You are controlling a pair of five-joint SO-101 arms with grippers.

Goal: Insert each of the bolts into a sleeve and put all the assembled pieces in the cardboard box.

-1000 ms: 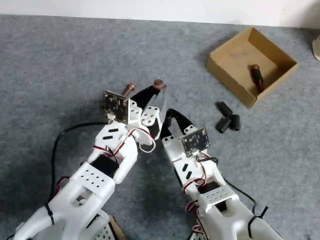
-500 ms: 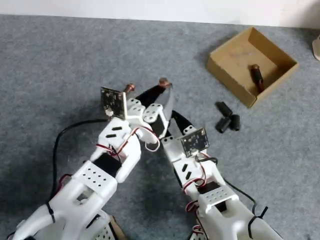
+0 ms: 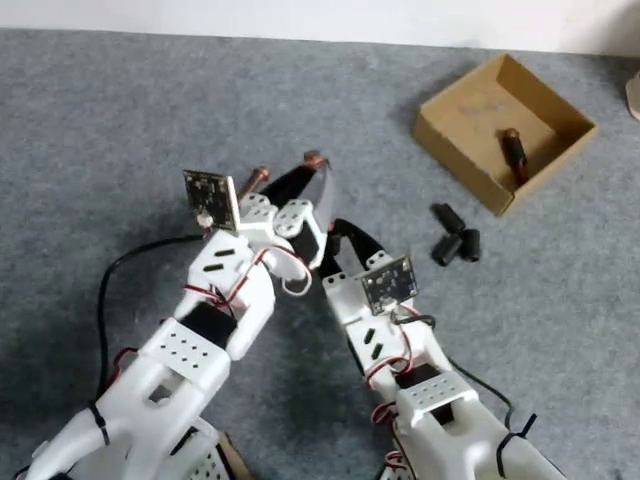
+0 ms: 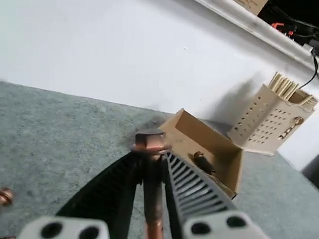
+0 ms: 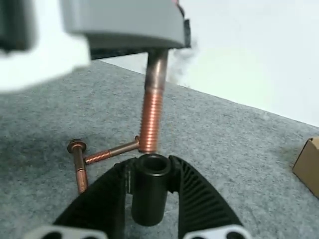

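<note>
My left gripper (image 4: 150,158) is shut on a copper bolt (image 4: 153,199), head up, held above the carpet; in the high view the bolt head (image 3: 315,160) shows at the fingertips. My right gripper (image 5: 149,169) is shut on a black sleeve (image 5: 148,196), held upright. The bolt's threaded end (image 5: 150,119) hangs just over the sleeve's open mouth. The right gripper (image 3: 341,236) sits close under the left one. The cardboard box (image 3: 549,110) at the back right holds one assembled piece (image 3: 514,153). Three loose sleeves (image 3: 453,241) lie in front of the box.
Two more bolts (image 5: 79,165) (image 5: 111,152) lie on the grey carpet beyond the grippers; one bolt head (image 3: 258,178) shows beside the left arm. A beige slotted holder (image 4: 271,120) stands past the box by the white wall.
The left arm's wrist has turned and lifted, its camera board swinging left. The bolt head has shifted slightly left. The right arm has stayed still.
</note>
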